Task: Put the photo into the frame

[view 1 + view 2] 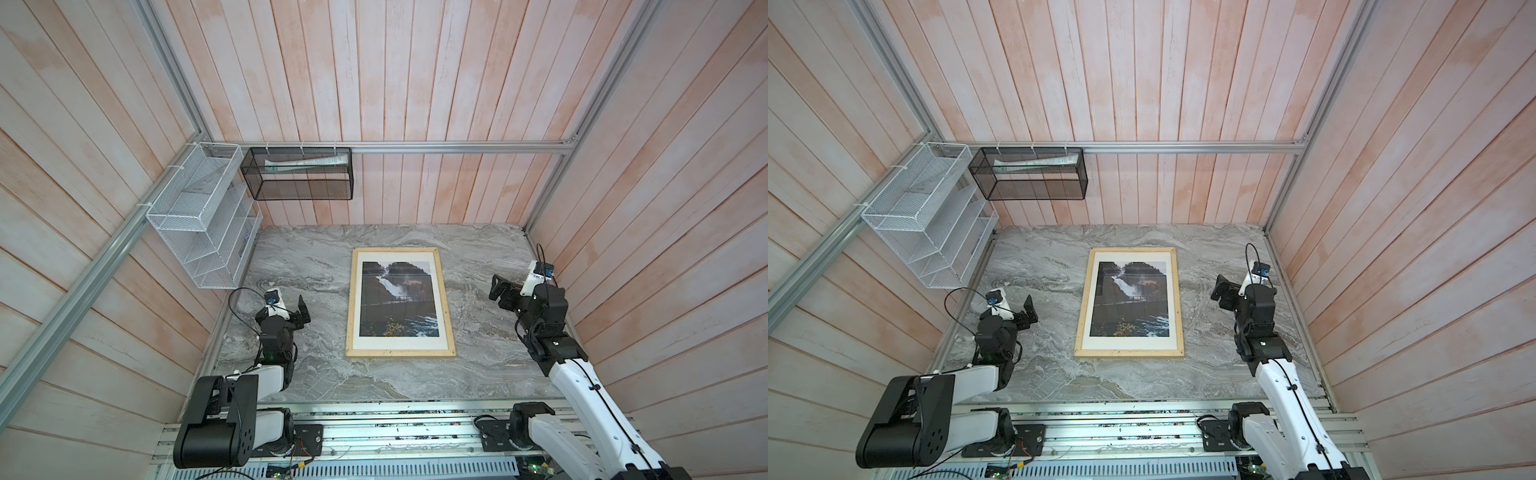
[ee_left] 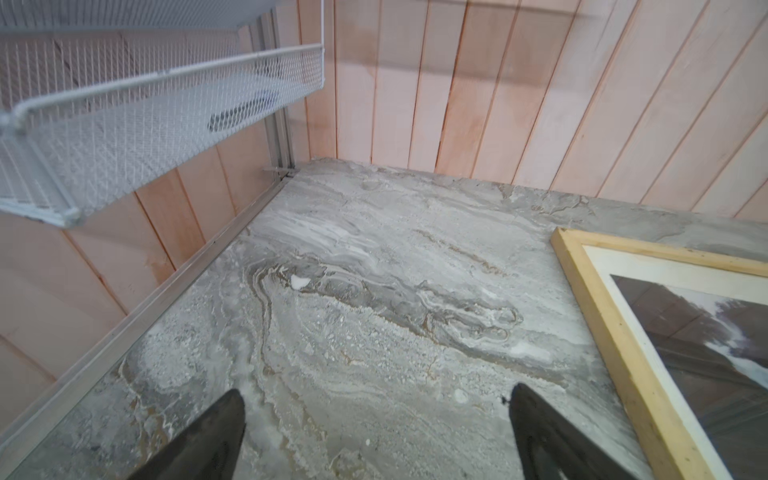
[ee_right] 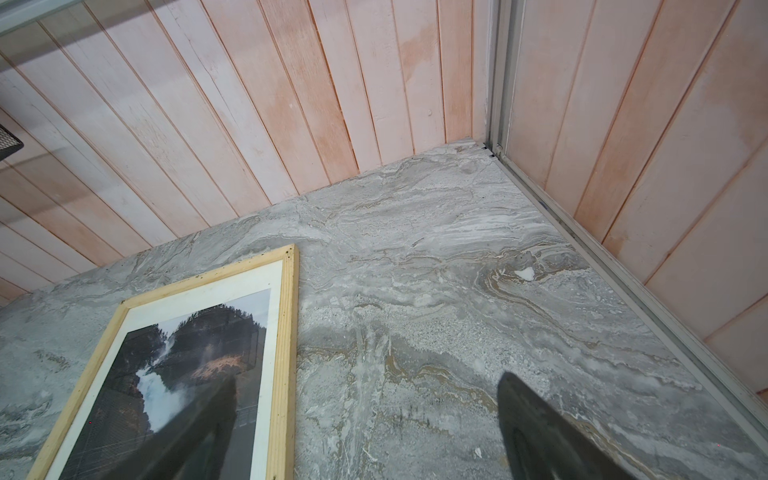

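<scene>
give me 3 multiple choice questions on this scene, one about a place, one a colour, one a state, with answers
1. Where does the frame lie?
A) propped upright on one edge
B) flat on the middle of the marble table, between the two arms
C) hanging off the near edge

2. What colour is the mesh basket hung above the table?
A) black
B) red
C) yellow

3. How do the left hand and the right hand stand?
A) both shut on the frame
B) left shut, right open
C) both open, holding nothing

Answers:
1 B, both top views show it flat between the arms.
2 A, its mesh is plainly black.
3 C, each is spread wide beside the frame, touching nothing.
</scene>
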`<state>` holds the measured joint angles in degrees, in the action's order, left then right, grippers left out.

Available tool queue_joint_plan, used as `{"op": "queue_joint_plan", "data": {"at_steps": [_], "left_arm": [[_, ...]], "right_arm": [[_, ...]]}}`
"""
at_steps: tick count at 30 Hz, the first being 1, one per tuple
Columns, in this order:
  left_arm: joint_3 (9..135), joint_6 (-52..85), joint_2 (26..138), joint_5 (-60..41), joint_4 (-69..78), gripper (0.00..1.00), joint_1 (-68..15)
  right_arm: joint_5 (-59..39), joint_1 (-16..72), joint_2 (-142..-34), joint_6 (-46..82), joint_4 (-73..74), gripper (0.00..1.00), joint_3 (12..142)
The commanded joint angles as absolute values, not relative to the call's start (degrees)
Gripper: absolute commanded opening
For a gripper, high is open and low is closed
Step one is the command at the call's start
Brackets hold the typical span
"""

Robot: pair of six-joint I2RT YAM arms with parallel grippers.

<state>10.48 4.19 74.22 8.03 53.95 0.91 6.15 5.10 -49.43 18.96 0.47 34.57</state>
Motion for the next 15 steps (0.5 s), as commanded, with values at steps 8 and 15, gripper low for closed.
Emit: {"op": "queue_joint_plan", "data": {"at_steps": [8,15], "left_arm": [[13.02,2.93,86.3,4.13,68.11,1.0,1.05],[14.83,3.87,88.56,8.09,66.91,1.0,0.79]], "right_arm": [[6.48,4.97,-50.43,18.15,2.46,0.98,33.84],[6.54,4.97,-48.43,15.92,12.17,0.98,27.06]]}}
